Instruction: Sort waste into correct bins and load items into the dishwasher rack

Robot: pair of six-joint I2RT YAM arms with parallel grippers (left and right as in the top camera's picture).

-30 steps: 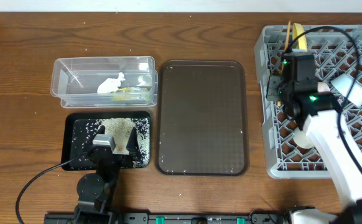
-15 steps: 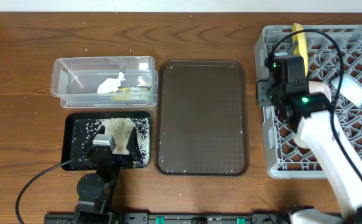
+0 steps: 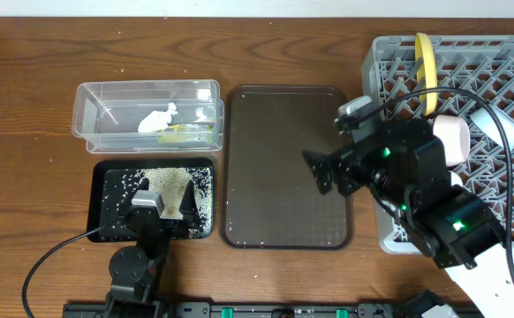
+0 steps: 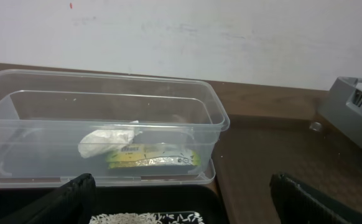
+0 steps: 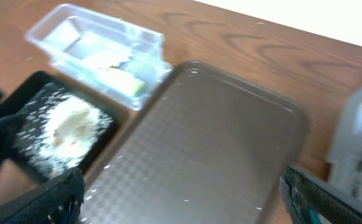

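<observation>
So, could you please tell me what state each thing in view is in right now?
Left pincer, open, holding nothing, over the black tray.
Right pincer, open, holding nothing, over the brown tray.
Clear tub, lidless, holding tissue and wrapper.
Black tray, scattered with rice.
Brown tray, only a few white specks on it.
Yellow plate, upright on edge in the rack.
White-pink bowl, in the rack.
</observation>
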